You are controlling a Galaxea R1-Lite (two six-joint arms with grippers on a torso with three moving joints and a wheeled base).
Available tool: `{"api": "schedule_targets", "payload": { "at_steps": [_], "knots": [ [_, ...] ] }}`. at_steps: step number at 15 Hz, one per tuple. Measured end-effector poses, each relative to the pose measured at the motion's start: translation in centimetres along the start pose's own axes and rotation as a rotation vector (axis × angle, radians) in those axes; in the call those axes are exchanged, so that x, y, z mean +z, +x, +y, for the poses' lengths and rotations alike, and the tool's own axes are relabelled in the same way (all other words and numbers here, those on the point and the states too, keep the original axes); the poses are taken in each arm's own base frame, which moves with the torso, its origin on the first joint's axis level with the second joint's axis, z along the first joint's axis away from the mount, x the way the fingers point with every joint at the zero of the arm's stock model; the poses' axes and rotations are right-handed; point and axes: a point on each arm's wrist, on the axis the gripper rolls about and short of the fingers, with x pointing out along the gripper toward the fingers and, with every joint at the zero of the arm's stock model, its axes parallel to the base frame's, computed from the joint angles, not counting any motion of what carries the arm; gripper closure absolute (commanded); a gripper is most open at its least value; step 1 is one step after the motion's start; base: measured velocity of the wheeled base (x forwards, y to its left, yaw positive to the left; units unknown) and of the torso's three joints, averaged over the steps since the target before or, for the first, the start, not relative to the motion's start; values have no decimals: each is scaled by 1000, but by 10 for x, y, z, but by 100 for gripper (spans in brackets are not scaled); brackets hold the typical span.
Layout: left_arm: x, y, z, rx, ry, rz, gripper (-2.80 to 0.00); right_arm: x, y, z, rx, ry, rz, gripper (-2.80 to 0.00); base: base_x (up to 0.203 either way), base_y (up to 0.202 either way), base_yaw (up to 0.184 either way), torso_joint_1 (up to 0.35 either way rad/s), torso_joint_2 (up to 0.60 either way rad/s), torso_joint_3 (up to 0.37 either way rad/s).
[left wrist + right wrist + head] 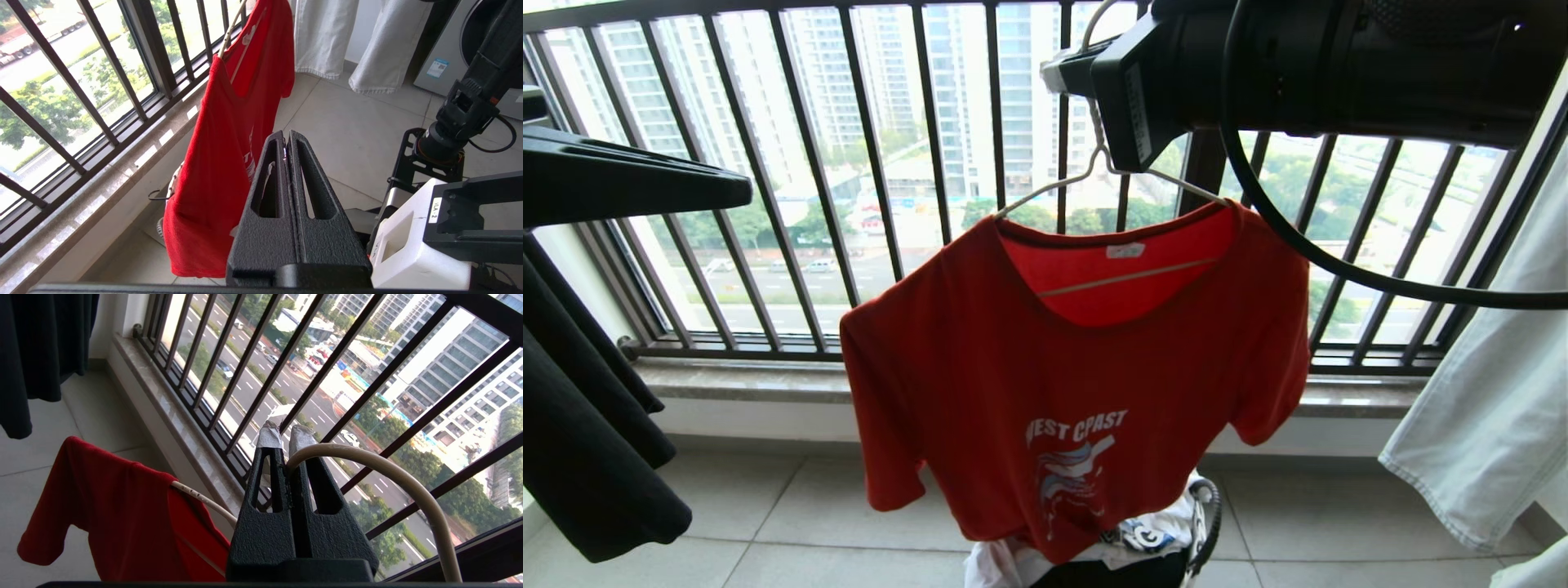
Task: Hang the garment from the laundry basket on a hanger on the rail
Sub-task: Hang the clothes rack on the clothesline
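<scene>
Jaws of the right gripper (284, 435) are clamped on the hanger (1094, 175) at the base of its hook, which curves up toward twelve o'clock; the rail is out of view. Red shirt (1062, 384) hangs toward six o'clock above the basket (1205, 523), shoulders running nine to three. Left gripper (286, 139), closed and empty, sits at nine o'clock.

The red T-shirt (1045, 384) bore white chest lettering reading "EST C?AST"; a white block (412, 241) beside the arm carried a "VLA-2" label.

High-rise home balcony: railing (866, 163), hanging laundry (1486, 408)
</scene>
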Motion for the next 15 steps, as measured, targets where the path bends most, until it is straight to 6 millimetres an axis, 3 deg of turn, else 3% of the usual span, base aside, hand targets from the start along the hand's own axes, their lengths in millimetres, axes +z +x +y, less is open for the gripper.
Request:
{"api": "schedule_targets", "payload": {
  "at_steps": [1, 6, 15],
  "knots": [
    [-3, 13, 10, -1, 8, 40, -280, 0, 1, -1, -2, 0, -1, 0, 0, 0, 0, 0, 0, 0],
    [-5, 53, 35, -3, 52, 130, -280, 1, 3, -2, -5, 23, -10, 0, 0, 0, 0, 0, 0, 0],
    [-23, 87, 62, -40, 196, 199, -280, 2, -8, -2, 32, 49, -22, 0, 0, 0, 0, 0, 0, 0]
  ]
}}
